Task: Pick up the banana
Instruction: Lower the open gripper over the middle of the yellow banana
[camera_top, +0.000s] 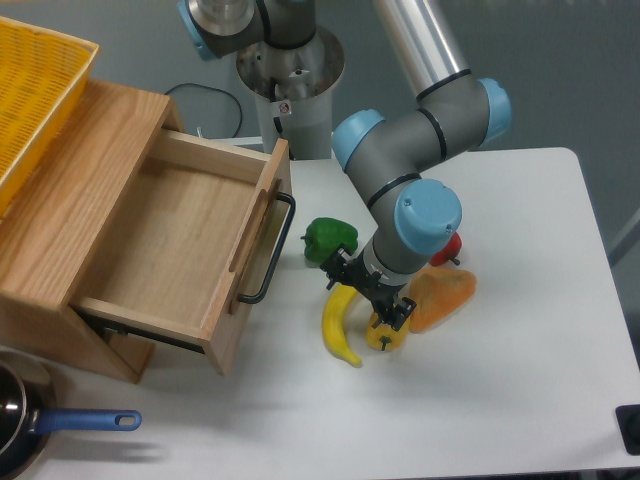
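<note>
The banana (338, 328) lies on the white table (500, 400), long, curved and bright yellow, its lower tip pointing toward the front. My gripper (368, 297) is low over the banana's upper end. Its fingers are spread apart, one finger (335, 279) on the banana's left and the other near the yellow pepper (386, 336). The gripper is open and the wrist hides the banana's top end. I cannot tell if the fingers touch the banana.
Around the gripper lie a green pepper (330, 237), a red pepper (449, 249) and an orange food item (441, 295). A wooden box with an open drawer (180, 240) stands to the left. A yellow basket (35, 90) sits on it, and a pan with a blue handle (85, 421) lies at the front left.
</note>
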